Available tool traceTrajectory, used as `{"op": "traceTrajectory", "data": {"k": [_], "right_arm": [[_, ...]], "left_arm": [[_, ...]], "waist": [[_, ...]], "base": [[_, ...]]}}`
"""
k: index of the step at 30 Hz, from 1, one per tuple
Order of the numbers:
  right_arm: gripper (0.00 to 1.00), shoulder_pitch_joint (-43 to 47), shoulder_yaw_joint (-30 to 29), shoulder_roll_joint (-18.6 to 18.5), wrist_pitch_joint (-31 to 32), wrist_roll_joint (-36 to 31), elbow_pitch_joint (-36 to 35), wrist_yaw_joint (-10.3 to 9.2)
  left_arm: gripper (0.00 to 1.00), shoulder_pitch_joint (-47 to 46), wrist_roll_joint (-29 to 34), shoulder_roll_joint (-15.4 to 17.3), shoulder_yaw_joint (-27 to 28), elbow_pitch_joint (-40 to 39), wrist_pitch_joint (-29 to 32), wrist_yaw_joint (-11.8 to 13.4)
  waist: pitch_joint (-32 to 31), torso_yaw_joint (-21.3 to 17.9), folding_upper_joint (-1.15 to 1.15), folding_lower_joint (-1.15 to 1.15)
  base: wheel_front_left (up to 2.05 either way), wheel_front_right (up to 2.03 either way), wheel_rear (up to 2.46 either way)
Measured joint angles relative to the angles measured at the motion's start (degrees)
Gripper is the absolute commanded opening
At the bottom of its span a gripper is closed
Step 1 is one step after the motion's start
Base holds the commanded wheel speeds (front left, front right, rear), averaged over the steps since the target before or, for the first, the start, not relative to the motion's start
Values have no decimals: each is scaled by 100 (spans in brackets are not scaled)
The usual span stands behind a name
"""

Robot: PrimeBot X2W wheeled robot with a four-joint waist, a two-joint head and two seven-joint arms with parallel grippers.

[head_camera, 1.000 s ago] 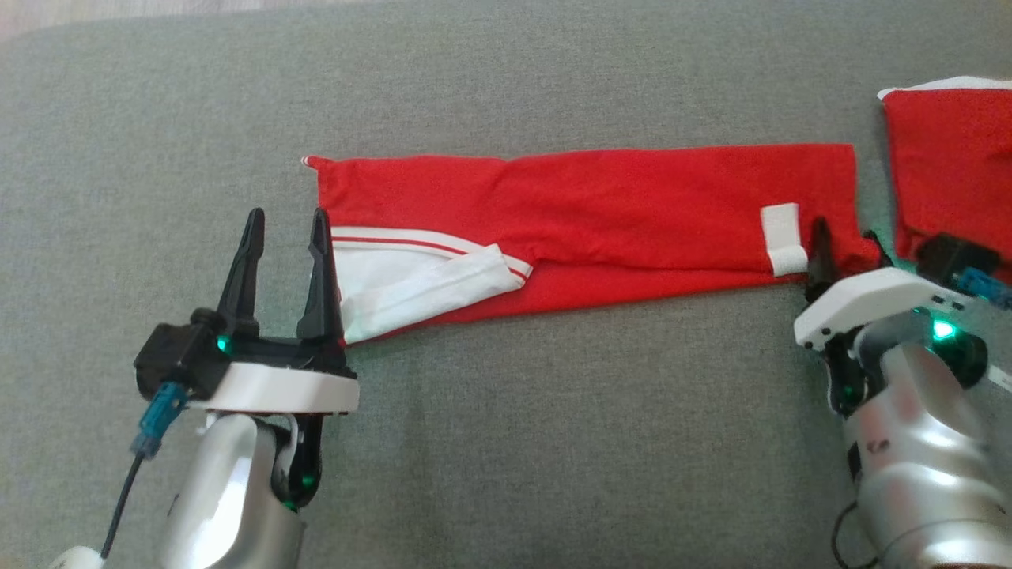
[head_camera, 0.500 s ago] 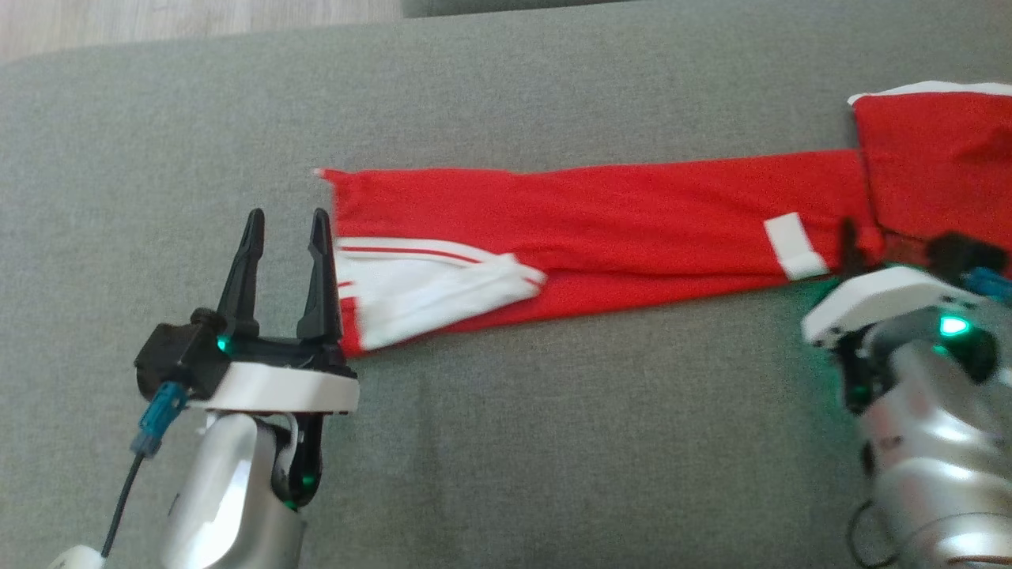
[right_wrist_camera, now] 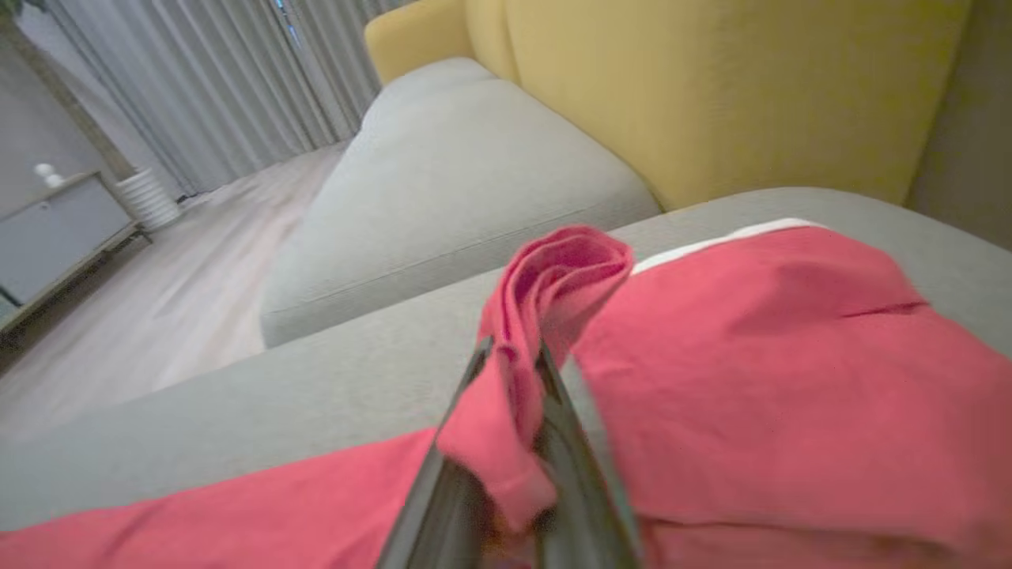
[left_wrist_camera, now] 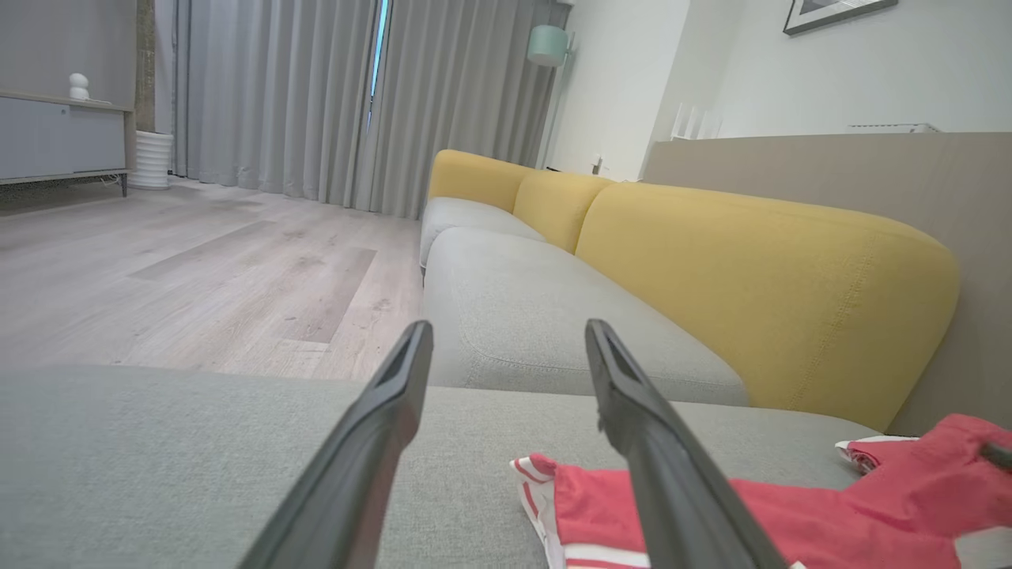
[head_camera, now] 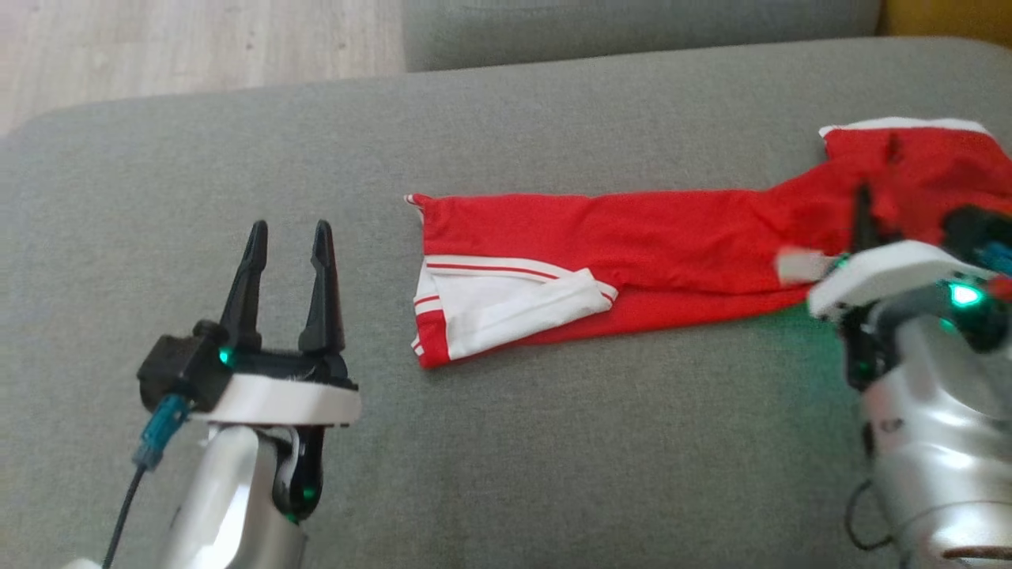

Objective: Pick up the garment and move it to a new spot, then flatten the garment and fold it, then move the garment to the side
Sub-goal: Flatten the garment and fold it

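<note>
The garment [head_camera: 632,245] is red with a white striped end and lies stretched across the grey cushion [head_camera: 506,442]. My right gripper [head_camera: 863,217] is shut on a bunched fold of its red cloth near the right end, which rises between the fingers in the right wrist view [right_wrist_camera: 514,363]. A separate folded red garment [right_wrist_camera: 751,356] lies just right of that grip. My left gripper [head_camera: 288,233] is open, hovering left of the white end and apart from it. In the left wrist view the left gripper [left_wrist_camera: 510,336] holds nothing, and the garment [left_wrist_camera: 791,506] shows at the lower right.
The cushion's far edge [head_camera: 237,99] drops to a wooden floor [head_camera: 198,39] at the upper left. A second grey seat [left_wrist_camera: 538,316] and yellow backrests [left_wrist_camera: 751,276] lie beyond. Bare grey fabric stretches in front of the garment.
My right gripper has shut on the garment's right end and drawn it rightward, so its white end now lies clear of my left gripper. The head camera has also shifted.
</note>
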Motion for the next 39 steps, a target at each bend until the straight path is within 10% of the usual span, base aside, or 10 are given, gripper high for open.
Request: {"op": "traceTrajectory", "data": {"k": [16, 33, 35, 36, 39], "right_arm": [[0, 27, 2992, 265, 483, 2325, -1274, 0], [0, 73, 4763, 265, 245, 3595, -365, 0], [45, 62, 4908, 256, 243, 3784, -245, 0], [100, 64, 5025, 242, 235, 3941, -293, 0], [100, 53, 5483, 249, 235, 4352, -544, 0]], "left_arm": [[100, 261, -40, -2, -23, -15, 0, 0], [100, 247, -169, -7, -337, 38, 0, 0], [100, 246, -197, -10, -349, 46, 0, 0], [100, 245, -197, -10, -350, 49, 0, 0], [100, 245, -197, -10, -345, 56, 0, 0]], "waist": [[-225, 879, 0, 0], [9, 1768, 0, 1], [41, 1836, 0, 1], [54, 1861, 0, 1], [82, 1865, 0, 1]], "base": [[0, 0, 0], [0, 0, 0], [0, 0, 0], [0, 0, 0], [0, 0, 0]]}}
